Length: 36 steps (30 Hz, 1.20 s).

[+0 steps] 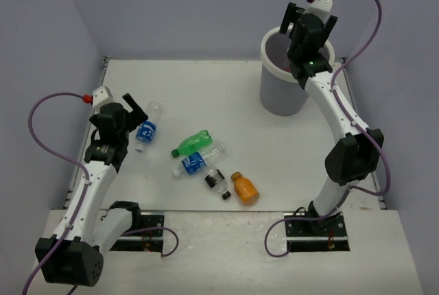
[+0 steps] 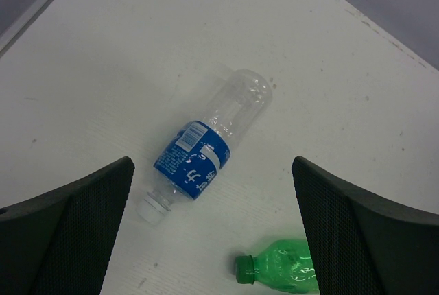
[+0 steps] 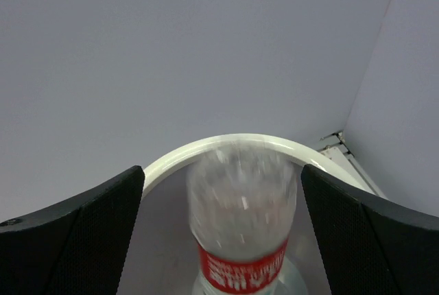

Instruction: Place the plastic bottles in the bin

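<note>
Red label, white words too blurry to read.
The red-label bottle [image 3: 241,219] is dropping from the spread fingers of my right gripper [image 3: 223,171] into the bin [image 3: 206,147]. My left gripper [image 2: 211,163] gapes above a flat blue-label bottle [image 2: 194,166], cap toward one finger.

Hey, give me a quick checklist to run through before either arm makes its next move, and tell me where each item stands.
1. Right claw above the bin: ok.
2. Right claw open, red-labelled bottle free of both fingers: ok.
3. Red-labelled bottle fully inside the bin: cannot tell, it is blurred at rim level.
4. Left claw open: ok.
5. Blue-labelled bottle lying flat, lined up between the left claw's fingers: ok.
6. Green bottle clear of the left claw's closing path: cannot tell, it lies close to one finger.
</note>
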Available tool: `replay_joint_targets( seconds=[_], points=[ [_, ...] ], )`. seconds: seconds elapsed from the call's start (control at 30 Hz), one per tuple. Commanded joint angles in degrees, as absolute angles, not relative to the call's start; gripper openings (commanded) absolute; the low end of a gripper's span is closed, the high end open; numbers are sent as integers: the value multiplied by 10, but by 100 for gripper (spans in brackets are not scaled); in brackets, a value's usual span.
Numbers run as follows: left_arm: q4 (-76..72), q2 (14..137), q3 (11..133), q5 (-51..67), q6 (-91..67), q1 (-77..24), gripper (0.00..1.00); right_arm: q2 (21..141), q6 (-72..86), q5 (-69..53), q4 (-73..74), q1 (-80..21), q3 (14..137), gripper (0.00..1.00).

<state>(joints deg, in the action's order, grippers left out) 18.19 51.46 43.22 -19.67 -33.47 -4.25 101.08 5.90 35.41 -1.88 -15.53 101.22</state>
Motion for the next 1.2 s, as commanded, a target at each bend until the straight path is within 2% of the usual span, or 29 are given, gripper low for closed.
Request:
replay_joint_targets(
  seconds=[0.0, 0.23, 0.33, 0.43, 0.57, 0.67, 0.9, 1.17],
  points=[
    [182, 504, 436, -187, -343, -40, 100, 972, 85, 371, 16, -156, 1028, 99],
    [180, 491, 425, -157, -351, -40, 100, 878, 112, 202, 170, -156, 1017, 99],
    [180, 489, 423, -136, -358, -40, 100, 813, 146, 118, 224, -157, 959, 99],
    [158, 488, 412, -84, -365, -41, 100, 726, 179, 56, 227, -172, 812, 99],
    [136, 498, 402, -24, -352, -54, 100, 648, 221, 44, 202, -239, 666, 99],
    [136, 508, 402, -31, -344, -81, 100, 634, 239, 33, 218, -285, 605, 99],
    [130, 531, 410, -66, -332, -198, 100, 617, 290, 6, 253, -353, 494, 99],
    [135, 538, 410, -58, -320, -214, 100, 608, 317, -47, 261, -448, 399, 99]
  ],
)
